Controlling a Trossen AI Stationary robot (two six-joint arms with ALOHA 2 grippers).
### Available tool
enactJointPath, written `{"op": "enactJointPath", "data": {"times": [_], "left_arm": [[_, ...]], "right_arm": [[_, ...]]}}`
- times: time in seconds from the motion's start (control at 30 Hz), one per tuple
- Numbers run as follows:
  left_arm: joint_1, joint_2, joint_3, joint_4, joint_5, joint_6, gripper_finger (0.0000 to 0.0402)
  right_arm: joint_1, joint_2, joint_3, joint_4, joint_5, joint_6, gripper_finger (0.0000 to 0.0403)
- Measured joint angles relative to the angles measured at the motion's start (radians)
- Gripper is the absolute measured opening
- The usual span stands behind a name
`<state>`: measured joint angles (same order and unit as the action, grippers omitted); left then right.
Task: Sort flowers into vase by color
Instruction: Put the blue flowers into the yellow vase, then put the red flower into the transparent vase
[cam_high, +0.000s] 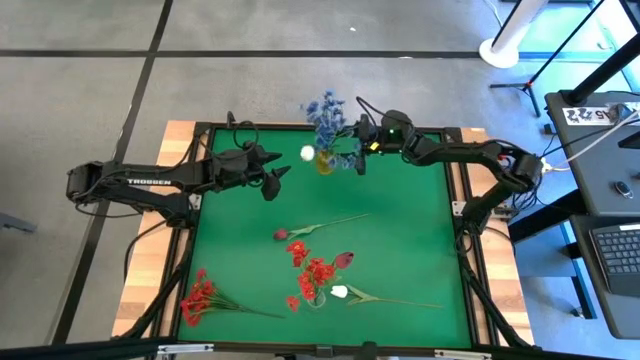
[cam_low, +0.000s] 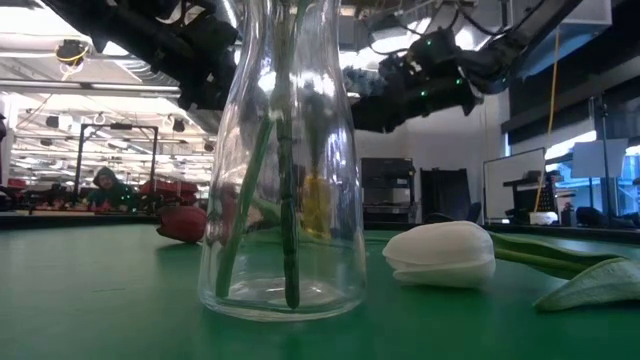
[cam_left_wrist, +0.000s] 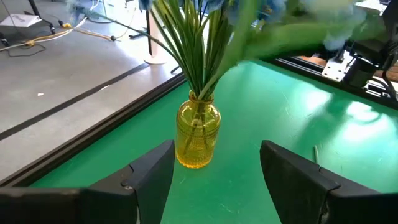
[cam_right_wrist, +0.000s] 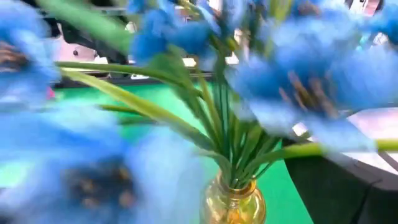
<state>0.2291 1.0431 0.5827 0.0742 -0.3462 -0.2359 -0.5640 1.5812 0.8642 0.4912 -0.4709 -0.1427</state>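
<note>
A yellow glass vase (cam_high: 325, 162) stands near the table's far edge and holds blue flowers (cam_high: 325, 112); it also shows in the left wrist view (cam_left_wrist: 198, 134). A white tulip (cam_high: 307, 153) leans out of the vase toward the table's left; its stalk (cam_left_wrist: 280, 37) is blurred. My left gripper (cam_left_wrist: 216, 165) is open and empty, level, a little left of the vase. My right gripper (cam_high: 361, 152) is close to the vase's right side, and blue blooms (cam_right_wrist: 311, 74) fill its view. A clear vase (cam_low: 285, 160) near the front holds red flowers (cam_high: 315, 270).
Lying on the green mat (cam_high: 410, 250): a red cluster (cam_high: 200, 298) at the front left, a dark red bud on its stem (cam_high: 282, 235) in the middle, a second dark bud (cam_high: 344, 259), and a white tulip (cam_low: 440, 255) beside the clear vase. Black frame rails edge the mat.
</note>
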Motion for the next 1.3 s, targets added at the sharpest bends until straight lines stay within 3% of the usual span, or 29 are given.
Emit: {"op": "enactJointPath", "data": {"times": [0.23,0.53,0.7,0.8,1.07,1.2,1.3], "left_arm": [[0.000,0.000,0.000,-0.002,0.000,-0.018,0.0233],[-0.001,0.000,0.000,-0.033,0.000,-0.020,0.0233],[-0.004,0.000,0.000,-0.040,0.000,-0.020,0.0233],[-0.018,0.000,0.000,-0.048,0.000,-0.022,0.0233],[-0.096,0.000,0.000,-0.101,0.000,-0.068,0.0233],[-0.126,0.000,0.000,-0.125,-0.001,-0.105,0.0233],[-0.150,0.000,0.000,-0.142,-0.003,-0.137,0.0233]], "right_arm": [[0.001,-0.070,0.000,-0.108,0.028,-0.034,0.0340],[0.001,-0.250,0.000,-0.379,0.258,-0.183,0.0340],[0.001,-0.373,0.000,-0.567,0.299,-0.183,0.0340],[0.001,-0.438,0.000,-0.676,0.257,-0.161,0.0340],[0.034,-0.556,-0.003,-0.864,-0.030,-0.015,0.0340],[0.162,-0.585,-0.061,-0.881,-0.099,0.013,0.0340],[0.311,-0.584,-0.117,-0.860,-0.015,0.097,0.0340]]}}
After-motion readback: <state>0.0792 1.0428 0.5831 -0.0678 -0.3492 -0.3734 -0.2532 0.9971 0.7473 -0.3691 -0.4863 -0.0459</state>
